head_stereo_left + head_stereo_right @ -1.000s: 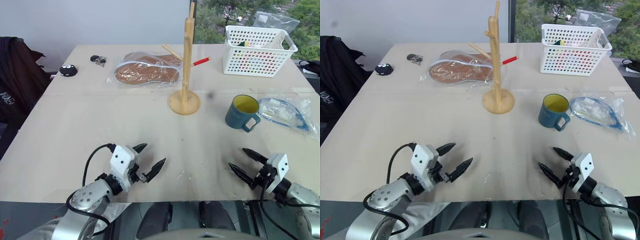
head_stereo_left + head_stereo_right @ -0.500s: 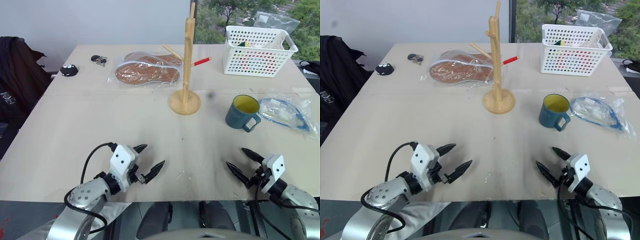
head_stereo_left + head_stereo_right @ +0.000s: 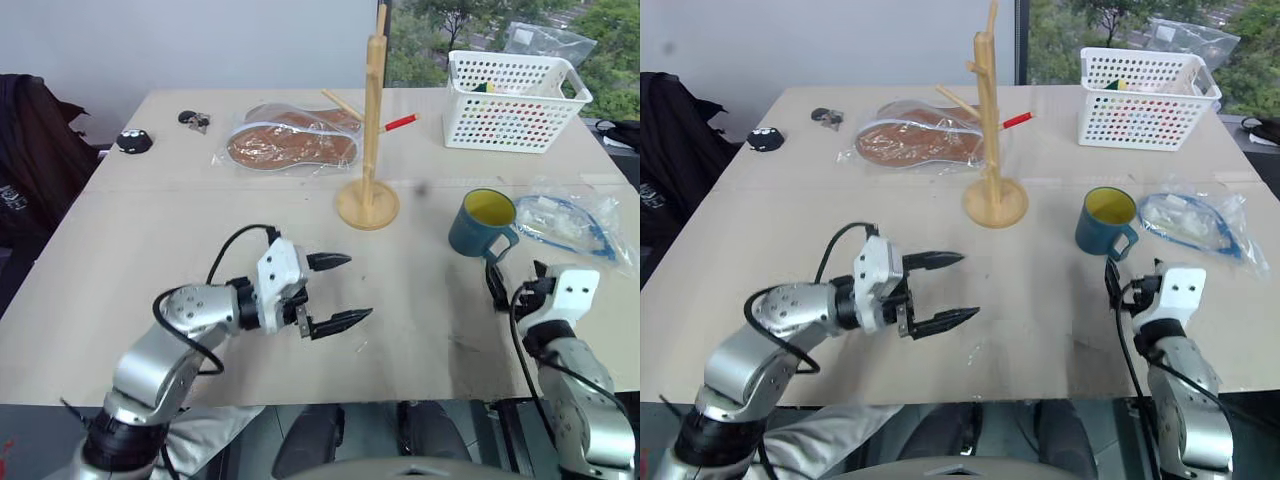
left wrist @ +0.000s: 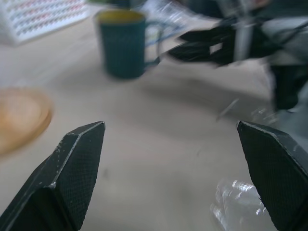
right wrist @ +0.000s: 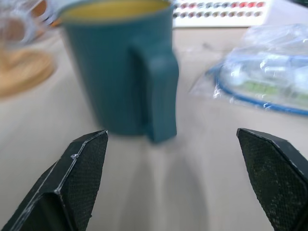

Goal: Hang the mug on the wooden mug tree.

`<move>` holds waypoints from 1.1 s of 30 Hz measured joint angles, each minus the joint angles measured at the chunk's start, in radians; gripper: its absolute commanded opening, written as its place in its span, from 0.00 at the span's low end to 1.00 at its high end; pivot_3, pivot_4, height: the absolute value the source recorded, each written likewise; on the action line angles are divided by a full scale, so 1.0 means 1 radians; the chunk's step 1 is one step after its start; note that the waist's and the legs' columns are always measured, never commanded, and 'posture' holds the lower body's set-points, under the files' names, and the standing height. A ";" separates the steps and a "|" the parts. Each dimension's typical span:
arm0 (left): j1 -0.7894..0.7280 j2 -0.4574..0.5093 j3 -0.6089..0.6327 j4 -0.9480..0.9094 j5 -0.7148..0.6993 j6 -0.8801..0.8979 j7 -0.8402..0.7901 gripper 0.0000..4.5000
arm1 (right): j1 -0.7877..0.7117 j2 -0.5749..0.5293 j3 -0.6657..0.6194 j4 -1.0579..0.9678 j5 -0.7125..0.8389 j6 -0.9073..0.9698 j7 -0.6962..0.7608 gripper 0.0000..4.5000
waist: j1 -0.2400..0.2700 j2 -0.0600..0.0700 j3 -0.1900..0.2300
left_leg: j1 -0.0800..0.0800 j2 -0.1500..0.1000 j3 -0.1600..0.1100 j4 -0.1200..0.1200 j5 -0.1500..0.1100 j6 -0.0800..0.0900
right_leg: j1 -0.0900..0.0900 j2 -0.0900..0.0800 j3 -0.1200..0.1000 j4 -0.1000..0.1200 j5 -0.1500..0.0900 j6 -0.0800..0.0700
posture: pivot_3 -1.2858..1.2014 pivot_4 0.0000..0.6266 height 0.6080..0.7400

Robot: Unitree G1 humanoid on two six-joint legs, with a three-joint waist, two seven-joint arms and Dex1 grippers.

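Mug (image 3: 484, 223) between mug tree (image 3: 370, 120) and plastic bag (image 3: 575, 217)

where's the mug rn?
The mug stands upright on the table's right side in the head views, between the wooden mug tree and a clear plastic bag, just ahead of the right gripper.

Mug tree (image 3: 372, 120): pole top running out past the upper edge. White basket (image 3: 515, 100): contents showing only as small coloured specks, too small to identify. Mug (image 5: 120, 67): rim blurring near the frame's edge.
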 measured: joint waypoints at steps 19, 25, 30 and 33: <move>-0.092 0.036 -0.015 0.036 -0.018 0.067 -0.009 1.00 | -0.105 0.101 0.053 0.151 -0.117 -0.032 -0.124 0.96 | -0.020 0.000 0.000 | -0.001 0.000 0.001 -0.001 0.000 -0.001 | -0.003 0.000 0.001 0.002 0.000 0.000 | 0.52 0.24 1.00; -0.100 0.033 -0.014 0.008 -0.019 0.082 0.034 1.00 | -0.166 0.074 0.025 0.242 -0.119 -0.080 -0.113 0.77 | -0.020 0.000 0.000 | -0.001 0.000 0.001 -0.001 0.000 -0.001 | -0.003 0.000 0.001 0.002 0.000 0.000 | 0.52 0.24 1.00; -0.088 0.032 -0.007 -0.067 -0.034 0.101 0.072 1.00 | -0.215 0.044 0.010 0.334 -0.109 -0.135 -0.073 0.21 | -0.021 0.000 0.000 | -0.001 0.000 0.001 -0.001 0.000 -0.001 | -0.003 0.000 0.002 0.002 0.000 0.000 | 0.52 0.24 1.00; -0.088 0.032 0.001 -0.075 -0.037 0.104 0.077 1.00 | -0.237 0.029 0.006 0.377 -0.103 -0.168 -0.042 0.02 | -0.021 0.000 0.000 | -0.001 0.000 0.001 -0.001 0.000 -0.001 | -0.003 0.000 0.002 0.002 0.000 0.000 | 0.52 0.24 1.00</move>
